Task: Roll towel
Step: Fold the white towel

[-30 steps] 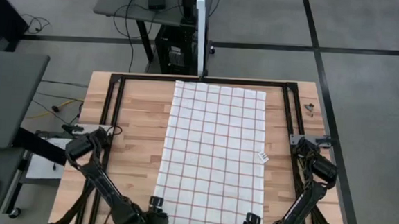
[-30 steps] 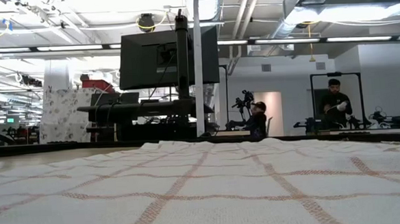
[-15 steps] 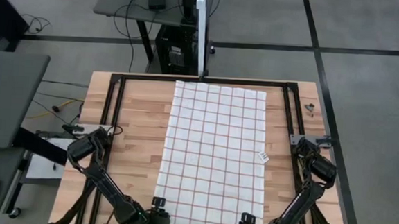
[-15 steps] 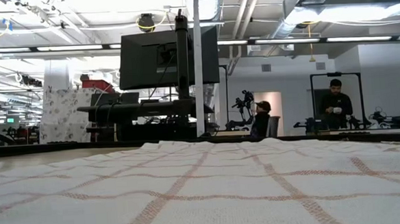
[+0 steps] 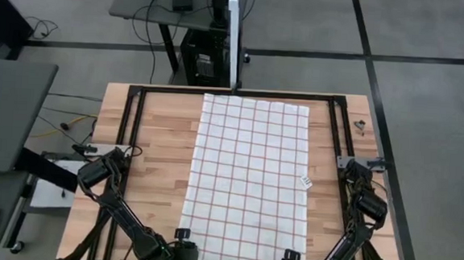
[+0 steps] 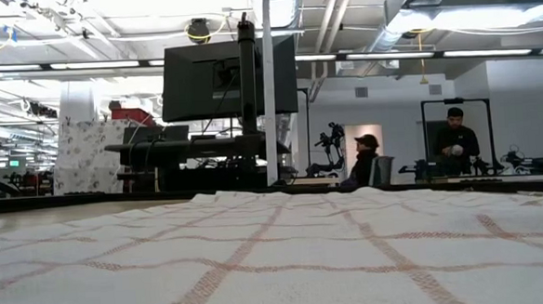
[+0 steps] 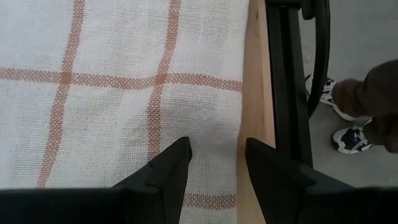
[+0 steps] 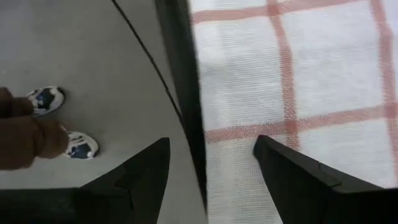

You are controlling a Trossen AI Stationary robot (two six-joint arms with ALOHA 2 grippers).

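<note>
Towel (image 5: 249, 183) flat, long axis running away from both grippers; left gripper (image 7: 216, 163) and right gripper (image 8: 211, 163) spread wide over its 2 near corners

Grey tiled floor (image 5: 431, 45); dark monitor (image 6: 228, 77); ceiling strip lights (image 6: 99, 64).

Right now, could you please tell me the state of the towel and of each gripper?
towel: spread flat on the table, unrolled, small tag sticking out at one long edge.
left gripper: open, over the towel's near corner by the table edge.
right gripper: open, straddling the towel's other near corner and the table's edge.
</note>
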